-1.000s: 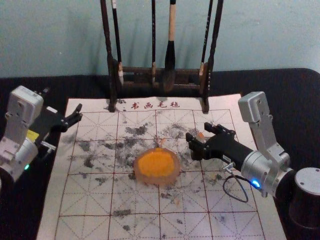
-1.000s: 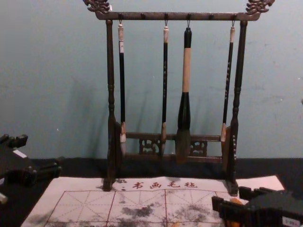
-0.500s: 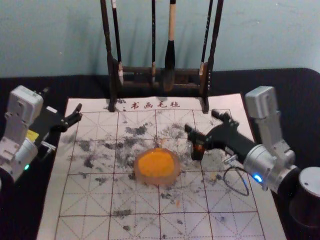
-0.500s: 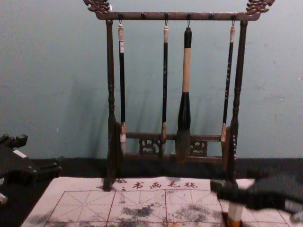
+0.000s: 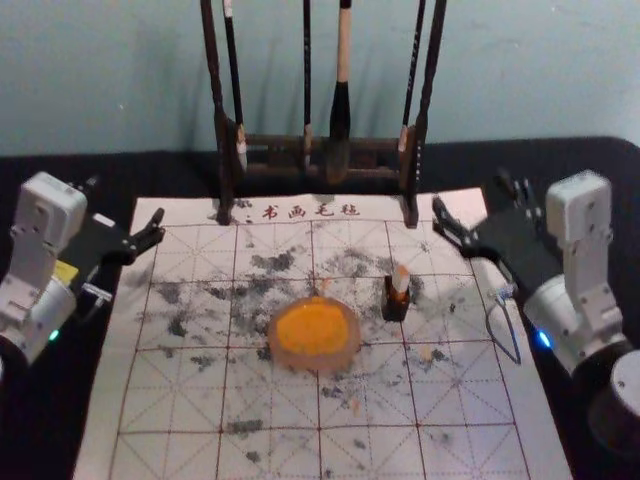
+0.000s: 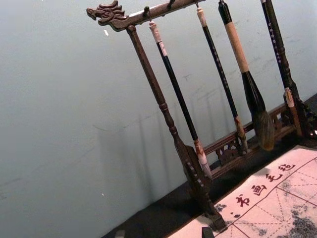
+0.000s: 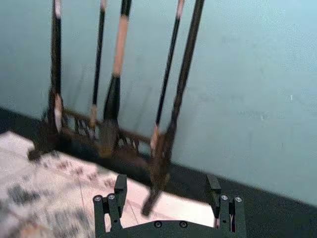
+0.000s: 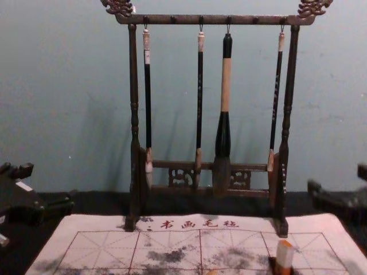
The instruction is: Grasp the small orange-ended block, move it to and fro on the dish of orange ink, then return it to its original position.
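- Block: in the head view, you find the orange-ended block (image 5: 401,277) roughly upright in a small dark holder (image 5: 395,308), to the right of the dish (image 5: 343,361) and apart from it. Its upper end is orange over a whitish side. In the chest view, you also see orange lower down, near the holder.
- Dish: you have orange ink (image 5: 312,328) spread over its middle, inside a pale pinkish rim.
- Right gripper (image 5: 476,193): you see it farther back and to the right of the block, near the mat's far right corner. In the right wrist view, its two fingers (image 7: 120,186) stand wide apart with nothing between them.
- Left gripper (image 5: 125,198): parked at the left edge of the mat, fingers spread.
- Change, block: one second ago you had the right gripper at the block, covering much of it; half a second ago it was just above. The block is now fully uncovered, and its holder keeps its place.
- Change, arms: your right gripper has drawn away back and rightward. The left gripper and the dish match the earlier frames.
- Surroundings: the gridded calligraphy mat (image 5: 190,445) carries dark ink smudges; behind, four brushes (image 8: 225,91) hang from a carved wooden rack (image 8: 133,86).
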You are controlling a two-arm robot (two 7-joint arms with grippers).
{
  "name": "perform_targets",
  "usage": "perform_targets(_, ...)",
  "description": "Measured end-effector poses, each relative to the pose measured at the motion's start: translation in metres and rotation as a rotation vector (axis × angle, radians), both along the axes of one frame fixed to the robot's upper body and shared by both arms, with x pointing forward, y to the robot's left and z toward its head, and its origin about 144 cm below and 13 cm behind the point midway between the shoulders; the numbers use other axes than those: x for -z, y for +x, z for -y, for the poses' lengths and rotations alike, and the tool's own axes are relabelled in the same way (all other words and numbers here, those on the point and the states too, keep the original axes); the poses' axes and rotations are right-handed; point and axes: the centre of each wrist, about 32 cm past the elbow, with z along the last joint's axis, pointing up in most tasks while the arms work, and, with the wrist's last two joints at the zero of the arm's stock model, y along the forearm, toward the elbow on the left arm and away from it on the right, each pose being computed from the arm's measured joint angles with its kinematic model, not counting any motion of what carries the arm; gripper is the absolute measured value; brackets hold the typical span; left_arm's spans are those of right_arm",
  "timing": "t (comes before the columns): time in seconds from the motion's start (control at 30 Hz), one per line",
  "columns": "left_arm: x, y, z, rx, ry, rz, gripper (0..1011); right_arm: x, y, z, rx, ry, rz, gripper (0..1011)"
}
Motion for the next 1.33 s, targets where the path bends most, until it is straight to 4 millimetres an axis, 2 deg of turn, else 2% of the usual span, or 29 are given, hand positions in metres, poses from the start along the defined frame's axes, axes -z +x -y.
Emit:
perform_targets(0.17, 0.000, 0.000, 0.000, 0.000, 0.000, 0.000, 1001, 0.015, -0.003, 0.007, 0.009, -0.038, -0.051, 1003)
perform_targets(0.33, 0.000, 0.000, 0.000, 0.000, 0.000, 0.000, 1001, 0.019, -0.004, 0.009, -0.002, -0.053, -0.087, 1003)
perform_targets(1.33, 0.000, 0.000, 0.000, 0.000, 0.000, 0.000, 1001, 0.019, -0.004, 0.009, 0.004, -0.051, -0.076, 1003)
